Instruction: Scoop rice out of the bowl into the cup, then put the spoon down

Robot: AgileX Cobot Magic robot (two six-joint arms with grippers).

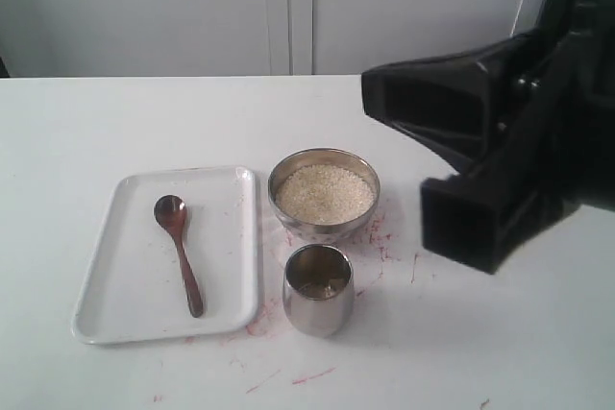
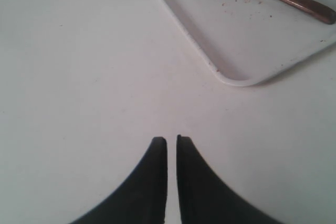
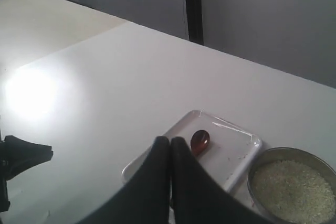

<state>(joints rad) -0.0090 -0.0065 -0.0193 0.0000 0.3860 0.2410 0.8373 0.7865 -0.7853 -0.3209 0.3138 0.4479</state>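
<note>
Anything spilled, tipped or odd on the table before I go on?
Nothing is spilled or tipped. The one oddity is the reddish streaks on the table around the bowl and cup; they look like stains. Both stand upright, and the spoon lies flat in the tray.

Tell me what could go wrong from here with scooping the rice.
The spoon lies flat on the tray with a slim handle, and the left gripper is only part open and the right gripper is shut; a pinch may slip or shove it.
The rice fills the bowl nearly to its rim; a deep dig could spill grains.
The cup is narrow and stands close to the bowl; it might be bumped, or grains may miss.
</note>
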